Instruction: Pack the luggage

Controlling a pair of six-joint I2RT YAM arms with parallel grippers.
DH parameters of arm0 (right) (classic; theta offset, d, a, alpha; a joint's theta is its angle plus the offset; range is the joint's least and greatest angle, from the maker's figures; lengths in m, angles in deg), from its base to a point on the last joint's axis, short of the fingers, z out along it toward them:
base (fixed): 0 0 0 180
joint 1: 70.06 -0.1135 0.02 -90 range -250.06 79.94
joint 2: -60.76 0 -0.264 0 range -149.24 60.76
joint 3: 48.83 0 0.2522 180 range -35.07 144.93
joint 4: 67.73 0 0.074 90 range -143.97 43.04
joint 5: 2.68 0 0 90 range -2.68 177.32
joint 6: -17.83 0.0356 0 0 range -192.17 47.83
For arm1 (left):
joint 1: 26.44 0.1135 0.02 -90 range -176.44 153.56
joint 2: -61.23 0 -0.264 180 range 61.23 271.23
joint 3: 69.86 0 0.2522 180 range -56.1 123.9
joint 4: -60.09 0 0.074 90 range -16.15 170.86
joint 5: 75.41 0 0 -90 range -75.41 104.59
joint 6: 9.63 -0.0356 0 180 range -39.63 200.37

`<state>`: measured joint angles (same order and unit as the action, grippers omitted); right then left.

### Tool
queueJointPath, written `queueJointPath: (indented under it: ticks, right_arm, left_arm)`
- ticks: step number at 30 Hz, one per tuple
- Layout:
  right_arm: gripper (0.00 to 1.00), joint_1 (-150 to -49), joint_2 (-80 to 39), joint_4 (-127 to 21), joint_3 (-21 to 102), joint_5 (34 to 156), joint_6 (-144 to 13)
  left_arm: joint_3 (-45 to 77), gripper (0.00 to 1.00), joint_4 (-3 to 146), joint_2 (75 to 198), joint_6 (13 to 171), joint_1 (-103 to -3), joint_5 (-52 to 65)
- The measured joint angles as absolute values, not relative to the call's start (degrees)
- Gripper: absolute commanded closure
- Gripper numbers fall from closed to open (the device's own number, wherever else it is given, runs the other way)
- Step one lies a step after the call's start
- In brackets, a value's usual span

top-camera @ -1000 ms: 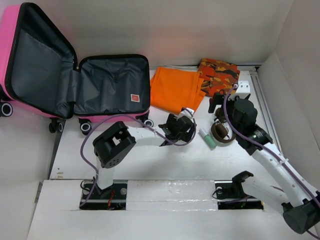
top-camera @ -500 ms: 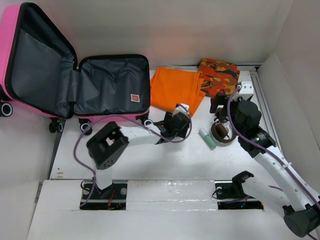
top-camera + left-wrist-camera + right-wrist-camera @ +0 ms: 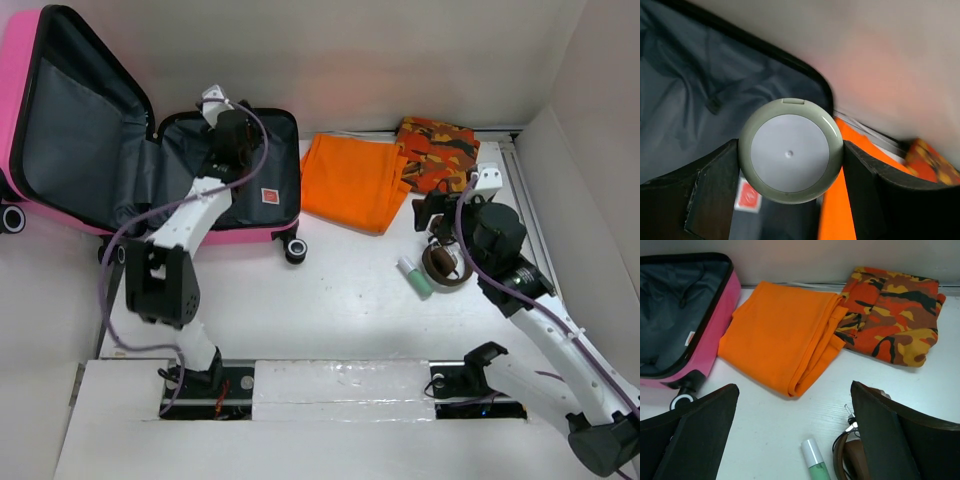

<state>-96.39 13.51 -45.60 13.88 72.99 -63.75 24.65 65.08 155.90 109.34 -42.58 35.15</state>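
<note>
The left fingers (image 3: 710, 195) pinch a round, pale grey-green compact case (image 3: 790, 145) by its rim, one finger on each side, with its flat lid facing the wrist camera and a small hinge tab at the top. They hang over the luggage (image 3: 75, 140), the hot-pink child's suitcase lying open at the far left of the desk (image 3: 330, 320). Its lid half is propped up and its dark grey lined base half lies flat beneath the arm.

To my eye the step in hand is placing the case. It would go best if the arm carried it lower into the flat half, well inside the black zipper rim, and spread the fingers only once it is close to the lining, so that it cannot roll or tip out.

The right fingers (image 3: 690, 430) are spread wide with nothing between them. They hover above a small green tube (image 3: 413, 277) and a pair of brown headphones (image 3: 445, 262). Beyond these lie a folded orange cloth (image 3: 350, 180) and an orange camouflage cloth (image 3: 440, 150).

A small red label (image 3: 270, 196) is sewn to the lining, but its writing is too small to read.
</note>
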Motion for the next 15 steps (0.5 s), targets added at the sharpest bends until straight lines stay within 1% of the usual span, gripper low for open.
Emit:
queueJointPath:
  ticks: [1,5,9,11,12,13,15]
  right_arm:
    - [0.0,-96.41,13.45,-45.6,13.88,73.28,-63.77]
    - [0.0,-96.91,13.36,-45.65,13.84,74.04,-63.77]
    - [0.0,-97.15,13.34,-45.65,13.84,74.04,-63.77]
    - [0.0,-97.15,13.14,-45.67,13.84,73.93,-63.77]
    - [0.0,-97.15,12.94,-45.67,13.84,73.78,-63.77]
    - [0.0,-97.15,12.68,-45.67,13.84,73.61,-63.75]
    - [0.0,-97.15,12.25,-45.63,13.79,73.13,-63.75]
  left_arm:
    - [25.7,0.51,65.17,157.67,109.73,-41.64,34.64]
    - [28.78,0.27,68.21,169.48,111.94,-35.5,30.8]
    - [27.64,0.12,73.04,175.75,112.64,-33.31,29.05]
    - [26.05,0.12,73.69,175.71,112.77,-33.53,28.04]
    - [25.59,0.11,73.65,175.25,112.77,-33.73,27.67]
    - [24.91,0.09,73.04,174.53,112.57,-34.12,27.41]
    - [22.55,0.09,71.57,171.6,111.94,-35.35,27.93]
